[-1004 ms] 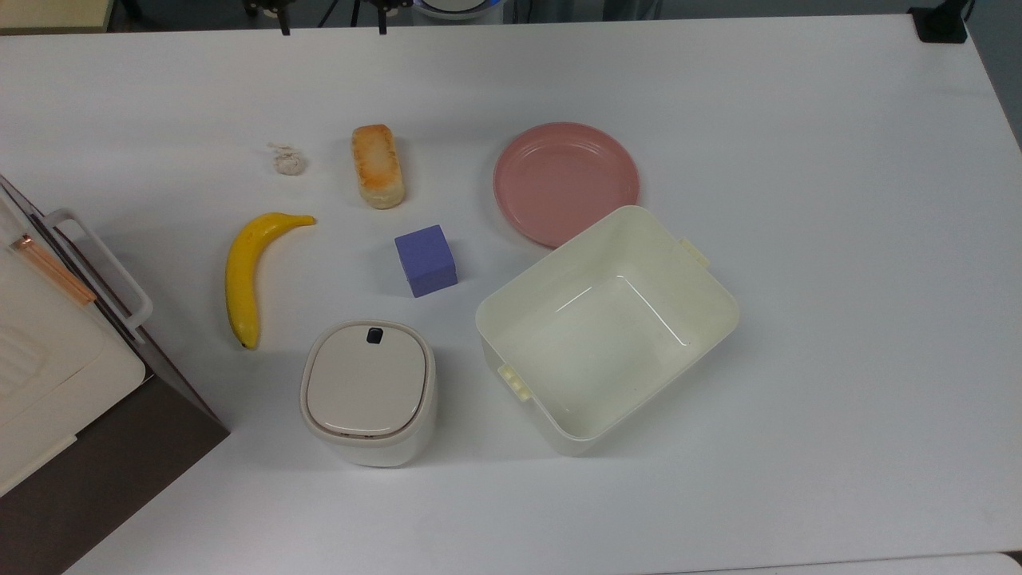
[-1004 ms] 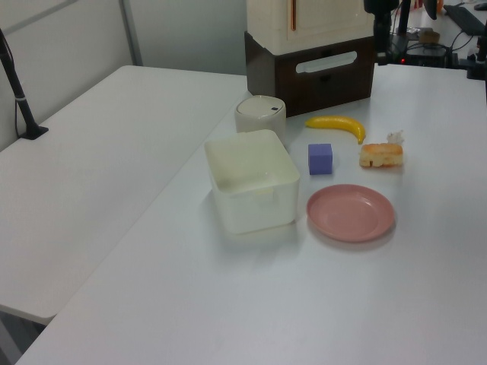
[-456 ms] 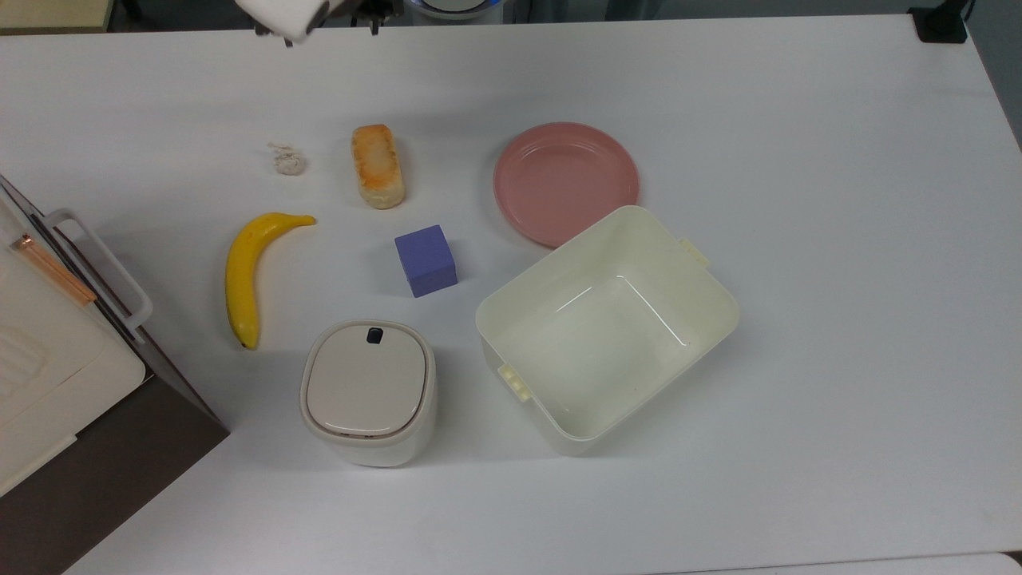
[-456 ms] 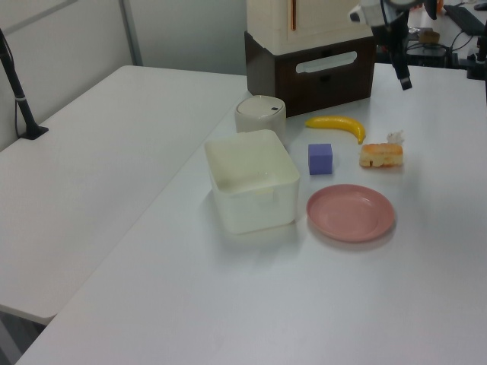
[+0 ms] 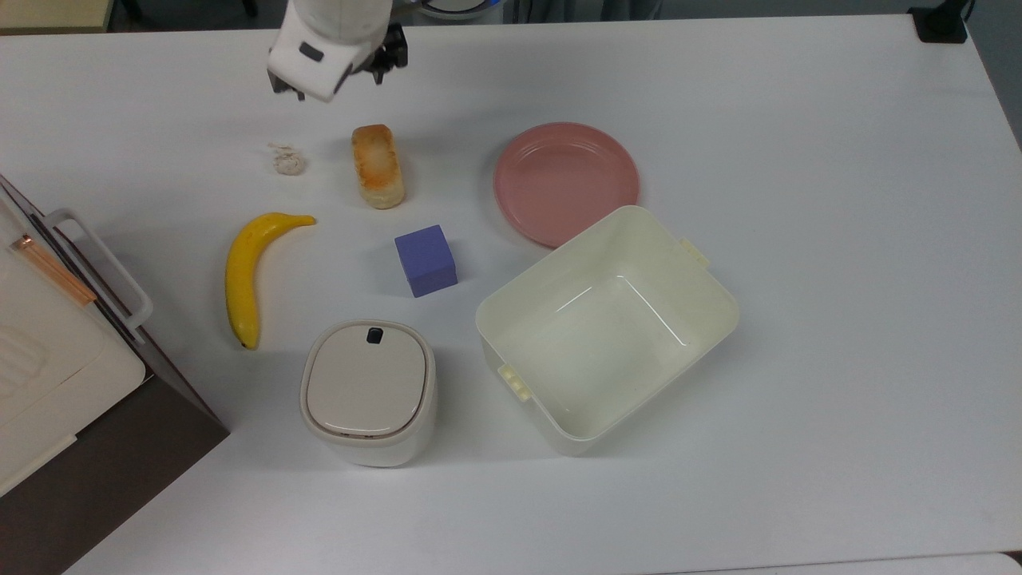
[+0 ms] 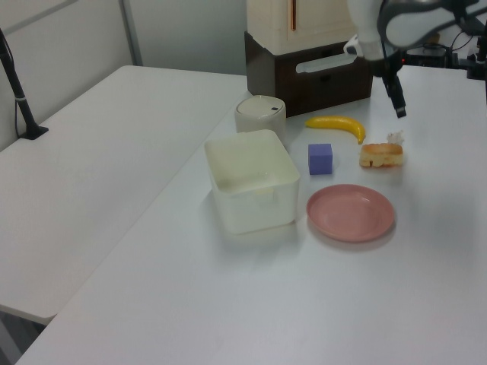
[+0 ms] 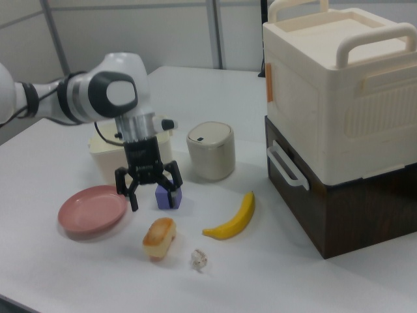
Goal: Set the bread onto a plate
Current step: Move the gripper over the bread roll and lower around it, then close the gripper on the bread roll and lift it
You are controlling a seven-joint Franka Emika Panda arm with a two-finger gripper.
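From the top view I see the gripper [image 5: 335, 76] has come further in from the top edge than half a second ago, and now hangs above the table [image 5: 798, 239] just beyond the bread's [image 5: 378, 165] far end. The bread lies flat on the table, well apart from the pink plate [image 5: 565, 182] to the top view's right. Nothing on the table has shifted: the small lump [image 5: 288, 160], banana [image 5: 243, 271], purple block [image 5: 425, 259], lidded bin [image 5: 368, 391] and cream tub [image 5: 607, 327] sit as they did.

In the left view the arm has swung lower than before; the gripper [image 6: 399, 103] points down over the far side of the bread [image 6: 381, 154], not touching it. The plate [image 6: 351, 213] is bare, nearer the camera.

In the right view the gripper [image 7: 149, 189] hangs with its jaws spread wide, holding nothing, above and behind the bread [image 7: 159, 238]. The plate [image 7: 92, 210] lies to the right view's left. A cream case [image 7: 345, 91] stands on a brown box [image 7: 352, 202]. I can read no writing or brand on anything.
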